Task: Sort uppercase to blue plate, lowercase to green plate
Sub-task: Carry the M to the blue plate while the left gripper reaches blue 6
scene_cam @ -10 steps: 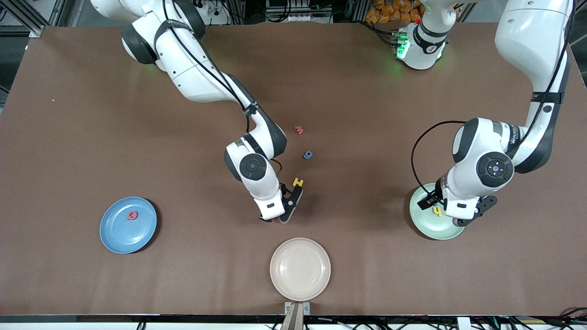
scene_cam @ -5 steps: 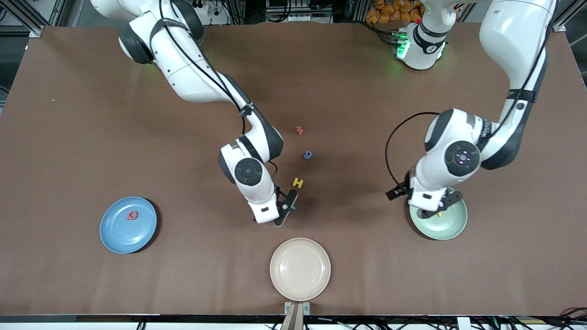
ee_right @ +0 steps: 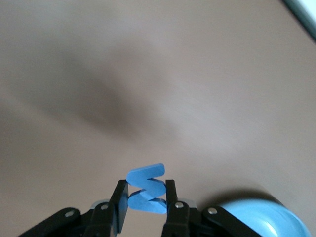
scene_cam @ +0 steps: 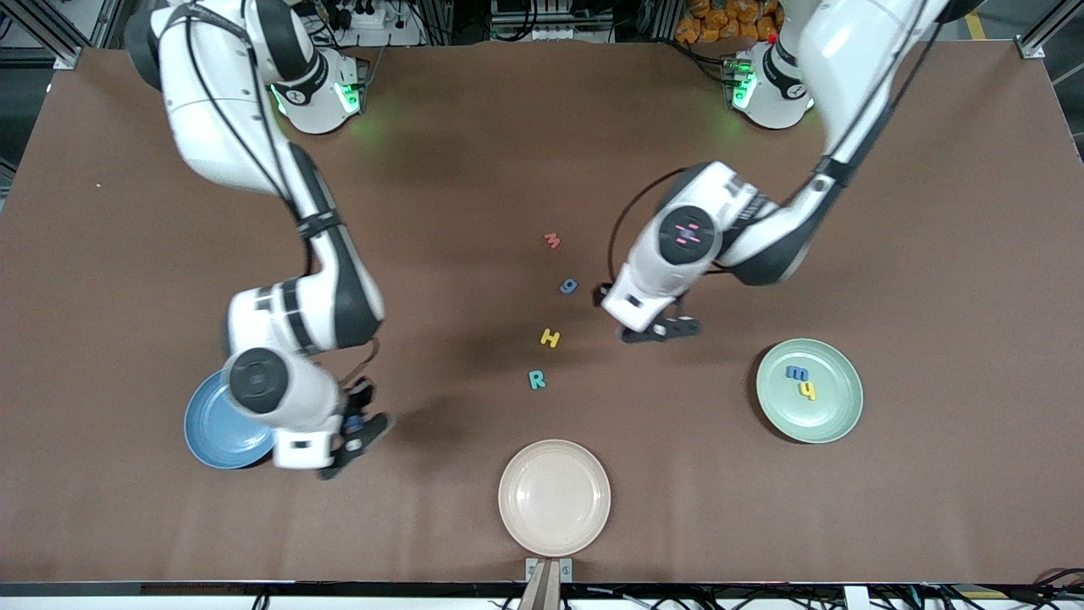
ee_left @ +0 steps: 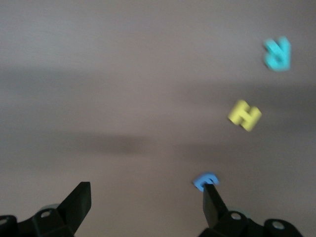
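Right tool [ee_right: 146,191] is closed narrowly on the blue M [ee_right: 146,195], which stands on its edge between the two fingers. It hangs over the bare bench [scene_cam: 440,474], just beside the rim of the blue plate [scene_cam: 212,432] at the right arm's end. To do this step well, I think the tool must first come fully over the middle of the plate, then go low before it opens — a small foam letter can bounce or roll off the rim if it drops from high. Left tool [ee_left: 145,190] has its fingers spread wide and holds nothing. It is over the bench near the blue g [ee_left: 205,180], with the yellow H [ee_left: 245,115] and teal R [ee_left: 277,53] lying apart from it — the g belongs on the green plate [scene_cam: 838,415].
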Available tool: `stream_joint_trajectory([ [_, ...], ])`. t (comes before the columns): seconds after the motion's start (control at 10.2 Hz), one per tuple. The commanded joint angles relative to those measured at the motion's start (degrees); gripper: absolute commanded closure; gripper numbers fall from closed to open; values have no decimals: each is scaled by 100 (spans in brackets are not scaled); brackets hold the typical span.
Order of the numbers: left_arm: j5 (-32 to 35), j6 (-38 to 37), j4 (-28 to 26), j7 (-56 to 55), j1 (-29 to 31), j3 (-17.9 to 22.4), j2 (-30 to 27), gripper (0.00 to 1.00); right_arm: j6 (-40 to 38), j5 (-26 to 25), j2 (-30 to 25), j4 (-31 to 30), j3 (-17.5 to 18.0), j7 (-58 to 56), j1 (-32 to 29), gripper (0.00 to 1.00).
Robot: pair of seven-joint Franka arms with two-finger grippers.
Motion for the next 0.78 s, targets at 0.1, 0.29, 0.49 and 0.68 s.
stream_joint_trajectory([
  [0.1, 1388, 957, 49, 498, -675, 14, 655, 0, -212, 526, -84, -238, -77, -21, -1292, 100],
  [0.29, 1594, 1206, 49, 1559, -748, 22, 841, 0, -213, 509, -75, -335, -86, -66, -1471, 79],
  [0.49, 1594, 1250, 49, 2902, -722, 22, 894, 0, -213, 518, -75, -378, -86, -39, -1437, 0],
  [0.68, 1603, 1312, 49, 3637, -695, 31, 999, 0, -213, 518, -66, -379, -86, -22, -1384, 0],
])
